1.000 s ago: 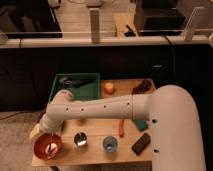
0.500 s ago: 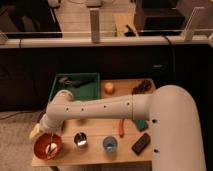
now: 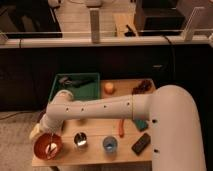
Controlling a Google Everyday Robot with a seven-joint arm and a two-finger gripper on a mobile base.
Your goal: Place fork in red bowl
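Observation:
The red bowl (image 3: pixel 46 149) sits at the front left corner of the wooden table (image 3: pixel 125 102). A slim fork (image 3: pixel 50 146) with a pale whitish end lies inside the bowl, and its thin handle points up toward the gripper. My gripper (image 3: pixel 39 132) hangs at the end of the white arm, just above and behind the bowl's left rim. Whether it still holds the fork's handle cannot be told.
A small metal cup (image 3: pixel 80 140) and a blue cup (image 3: pixel 110 145) stand right of the bowl. An orange stick (image 3: pixel 120 128), a black object (image 3: pixel 141 143), an orange fruit (image 3: pixel 108 88) and a green tray (image 3: pixel 75 86) are also on the table. My arm spans the middle.

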